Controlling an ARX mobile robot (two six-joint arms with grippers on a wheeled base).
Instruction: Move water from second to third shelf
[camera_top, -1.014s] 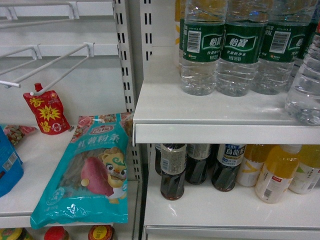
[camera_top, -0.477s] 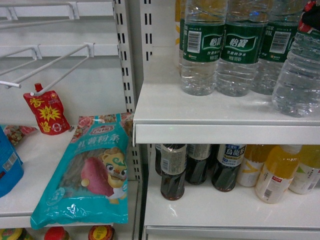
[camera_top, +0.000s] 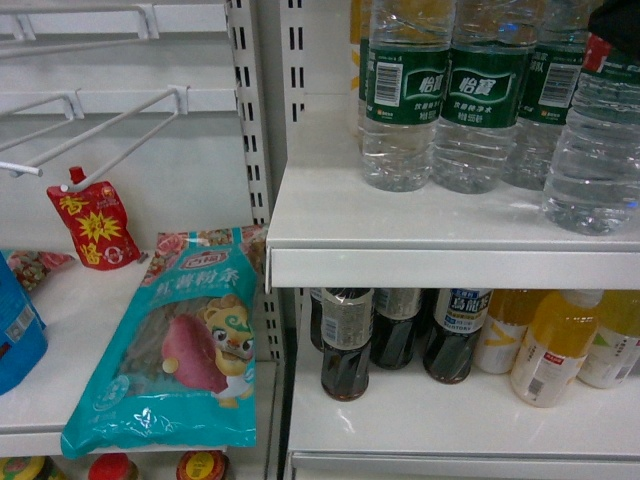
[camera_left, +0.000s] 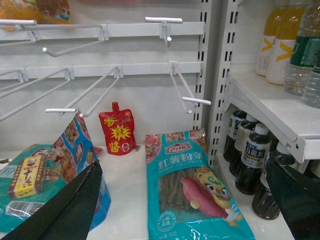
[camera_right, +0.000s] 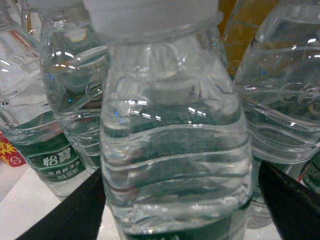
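Straddling the water bottle (camera_right: 172, 145) on the upper shelf (camera_top: 420, 235), the right hand (camera_right: 175, 200) looks released; the transfer is done. Left hand (camera_left: 185, 200) hangs released.

Little of the machine shows. The left tool (camera_left: 185, 200) has two flat, matte black fingers (camera_left: 65, 210), broad and tapering. The right tool (camera_right: 175, 200) has the same plain black fingers (camera_right: 290, 200), no markings.
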